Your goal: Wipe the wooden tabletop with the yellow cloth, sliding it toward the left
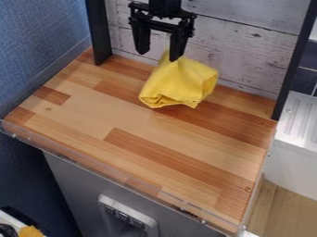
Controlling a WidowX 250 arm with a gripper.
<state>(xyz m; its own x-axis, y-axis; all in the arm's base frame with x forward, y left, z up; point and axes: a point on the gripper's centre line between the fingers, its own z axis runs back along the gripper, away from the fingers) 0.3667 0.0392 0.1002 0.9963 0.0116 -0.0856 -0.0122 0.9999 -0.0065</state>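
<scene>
no readable text or signs anywhere

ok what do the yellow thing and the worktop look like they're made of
The yellow thing looks like soft woven fabric with a matt finish, going by its folds and creased edge; cotton or microfibre, I can't tell. The worktop looks like wood with a smooth, slightly satiny finish: it shows joined strips in light and reddish brown, though a printed laminate is possible.

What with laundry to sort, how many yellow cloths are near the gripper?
1: the yellow cloth, just below the gripper in view. Its folds could hide another.
</scene>
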